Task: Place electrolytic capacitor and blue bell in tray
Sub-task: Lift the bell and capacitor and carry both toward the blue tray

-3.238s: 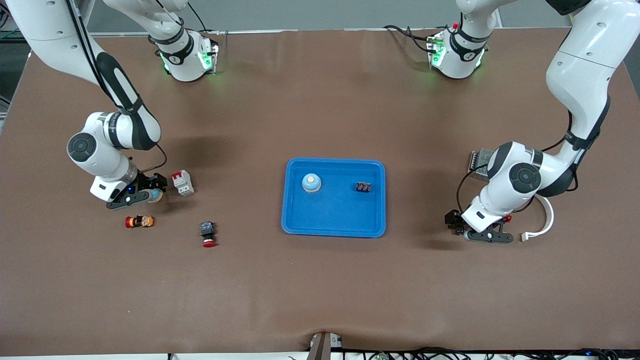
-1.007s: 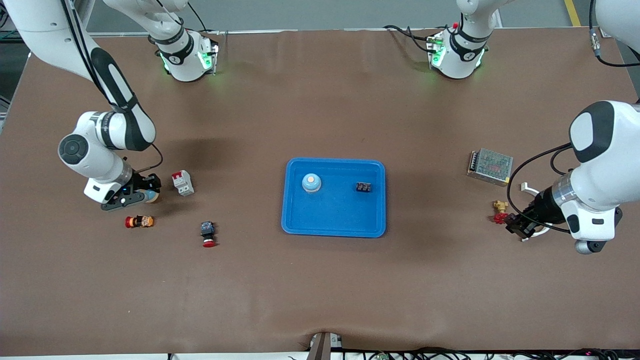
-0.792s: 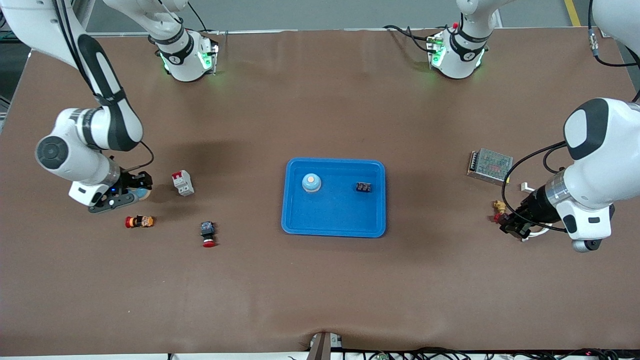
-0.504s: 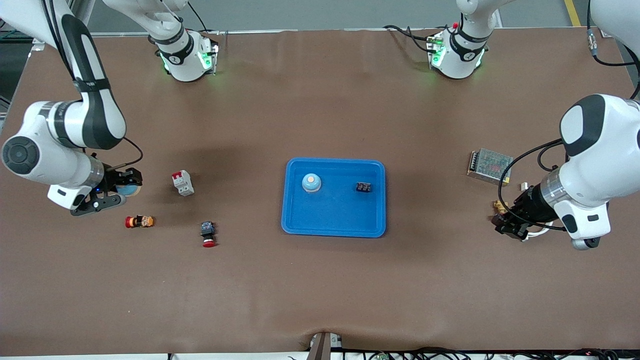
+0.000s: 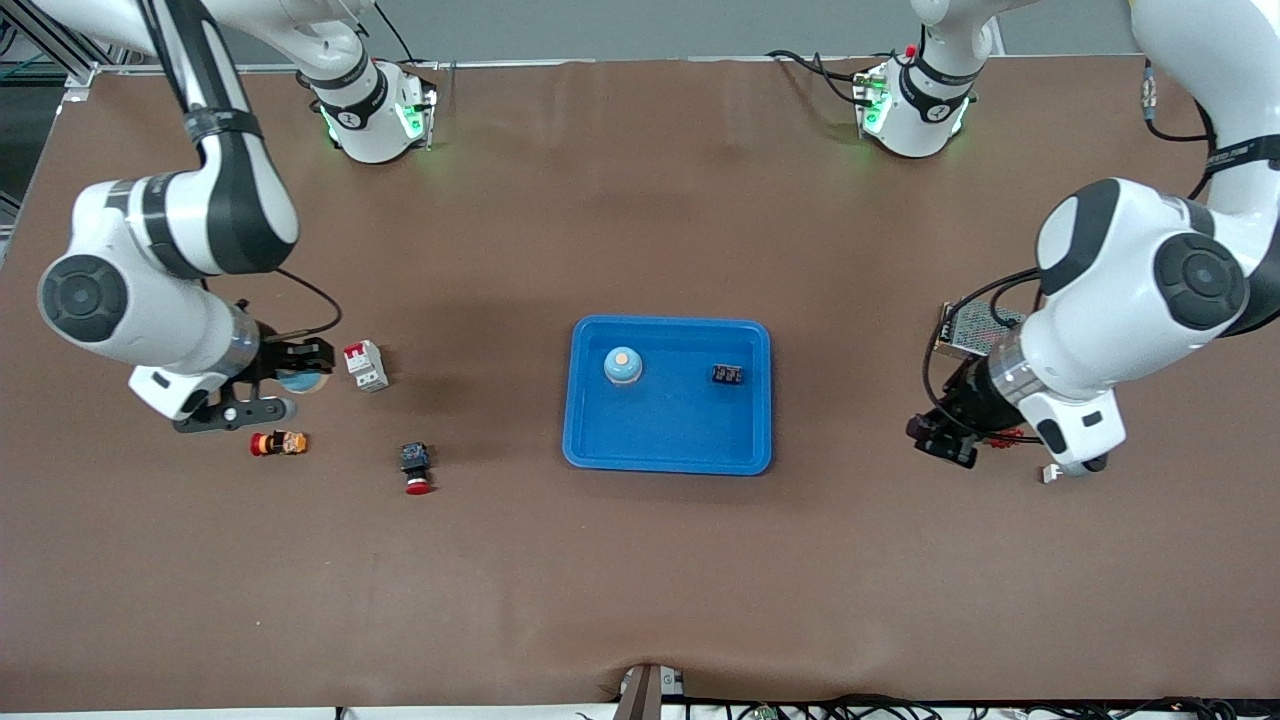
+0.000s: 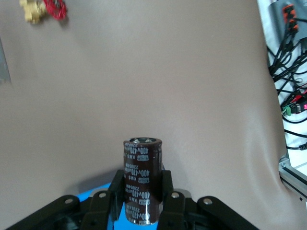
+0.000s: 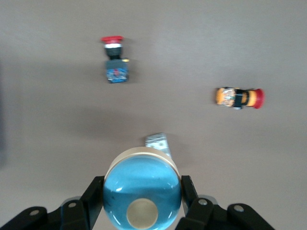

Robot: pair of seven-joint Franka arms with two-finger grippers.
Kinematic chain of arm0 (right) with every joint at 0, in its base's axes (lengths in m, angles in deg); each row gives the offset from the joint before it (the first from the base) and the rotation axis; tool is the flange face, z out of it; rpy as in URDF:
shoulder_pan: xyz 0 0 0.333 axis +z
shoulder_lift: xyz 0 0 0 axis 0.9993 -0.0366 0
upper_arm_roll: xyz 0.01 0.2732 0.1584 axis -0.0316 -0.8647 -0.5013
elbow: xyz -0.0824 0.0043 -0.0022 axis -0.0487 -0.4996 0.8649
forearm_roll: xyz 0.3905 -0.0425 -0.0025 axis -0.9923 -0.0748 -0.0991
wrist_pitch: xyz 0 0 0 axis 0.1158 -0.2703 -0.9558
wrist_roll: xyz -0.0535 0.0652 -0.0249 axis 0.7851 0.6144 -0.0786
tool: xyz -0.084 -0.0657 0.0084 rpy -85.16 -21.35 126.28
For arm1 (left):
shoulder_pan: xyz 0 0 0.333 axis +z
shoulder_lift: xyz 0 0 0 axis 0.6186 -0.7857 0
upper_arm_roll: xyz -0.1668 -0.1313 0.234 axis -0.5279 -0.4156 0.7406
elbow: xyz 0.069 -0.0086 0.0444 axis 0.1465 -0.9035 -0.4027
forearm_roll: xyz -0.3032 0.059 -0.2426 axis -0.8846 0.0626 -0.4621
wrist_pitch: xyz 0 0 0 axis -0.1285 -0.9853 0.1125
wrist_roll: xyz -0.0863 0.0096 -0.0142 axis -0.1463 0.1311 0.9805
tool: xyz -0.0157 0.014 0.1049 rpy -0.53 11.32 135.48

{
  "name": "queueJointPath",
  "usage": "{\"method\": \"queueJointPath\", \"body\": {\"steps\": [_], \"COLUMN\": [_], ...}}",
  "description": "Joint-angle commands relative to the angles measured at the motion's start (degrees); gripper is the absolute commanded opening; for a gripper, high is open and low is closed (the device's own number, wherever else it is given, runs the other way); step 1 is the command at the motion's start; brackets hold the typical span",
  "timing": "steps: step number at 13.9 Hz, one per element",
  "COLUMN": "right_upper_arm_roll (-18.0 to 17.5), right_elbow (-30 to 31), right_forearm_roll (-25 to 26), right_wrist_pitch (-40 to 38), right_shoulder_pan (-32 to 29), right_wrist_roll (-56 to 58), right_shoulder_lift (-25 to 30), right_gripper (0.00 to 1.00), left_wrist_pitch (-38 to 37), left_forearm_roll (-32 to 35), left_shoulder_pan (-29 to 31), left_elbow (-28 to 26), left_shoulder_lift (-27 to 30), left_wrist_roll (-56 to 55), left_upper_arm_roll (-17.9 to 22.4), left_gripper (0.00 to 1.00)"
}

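Note:
The bright-blue tray [image 5: 665, 432] lies mid-table; a blue bell [image 5: 622, 366] and a small black part [image 5: 727, 375] sit in it. My right gripper [image 5: 290, 388] hangs over the bare table beside a white circuit breaker, shut on a second blue bell [image 5: 298, 381]. In the right wrist view that bell's dome [image 7: 141, 191] fills the gap between the fingers of the right gripper [image 7: 141, 197]. My left gripper [image 5: 935, 440] is over the table just off the tray's end nearest the left arm. It [image 6: 141, 187] is shut on the dark brown electrolytic capacitor [image 6: 142, 172], held on its side.
Toward the right arm's end lie a circuit breaker [image 5: 365, 365], an orange-and-red button [image 5: 279, 442] and a red-capped push button [image 5: 415, 469]. Toward the left arm's end are a metal power supply [image 5: 968, 330], a red-and-brass valve [image 6: 45, 9] and a white curved handle.
The left arm has carried the capacitor toward the tray. The right arm swung outward, then came back beside the circuit breaker with the bell. Both grips have closed.

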State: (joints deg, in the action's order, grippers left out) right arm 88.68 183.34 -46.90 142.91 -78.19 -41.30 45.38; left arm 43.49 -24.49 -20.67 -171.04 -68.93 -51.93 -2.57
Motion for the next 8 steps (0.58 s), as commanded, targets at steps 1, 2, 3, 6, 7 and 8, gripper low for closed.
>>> {"method": "queueJointPath", "body": {"steps": [1, 2, 3, 6, 7, 8], "right_upper_arm_roll": [0.55, 0.55, 0.55, 0.55, 0.55, 0.55], "right_elbow": [-3.28, -3.72, -4.42, -7.58, -8.12, -8.38], "right_forearm_roll": [-3.27, -3.63, -3.81, -3.81, -3.81, -3.81], "right_wrist_pitch": [-0.58, -0.05, 0.48, 3.10, 4.95, 6.88], "right_shoulder_pan": [3.72, 5.65, 7.76, 14.26, 15.67, 16.99], "right_wrist_roll": [-7.50, -10.84, -14.44, -27.45, -30.79, -33.35], "right_shoulder_lift": [-1.20, -1.38, -1.90, -4.80, -5.94, -7.08], "right_gripper": [0.57, 0.57, 0.57, 0.57, 0.57, 0.56], "left_wrist_pitch": [-0.58, -0.50, -0.50, -0.41, -0.23, -0.06], "left_forearm_roll": [0.99, 2.39, 3.28, 5.83, 6.62, 6.89], "left_shoulder_pan": [-3.11, -4.09, -5.40, -9.18, -10.15, -11.03], "left_elbow": [1.63, 1.54, 1.54, 1.63, 1.63, 1.63], "left_shoulder_lift": [-1.06, -1.58, -1.85, -3.52, -4.04, -4.66], "left_wrist_roll": [-6.97, -10.31, -13.82, -21.39, -23.68, -25.70], "left_upper_arm_roll": [0.02, 0.02, 0.02, 0.02, 0.02, 0.11], "left_gripper": [0.00, 0.00, 0.00, 0.00, 0.00, 0.00]}}
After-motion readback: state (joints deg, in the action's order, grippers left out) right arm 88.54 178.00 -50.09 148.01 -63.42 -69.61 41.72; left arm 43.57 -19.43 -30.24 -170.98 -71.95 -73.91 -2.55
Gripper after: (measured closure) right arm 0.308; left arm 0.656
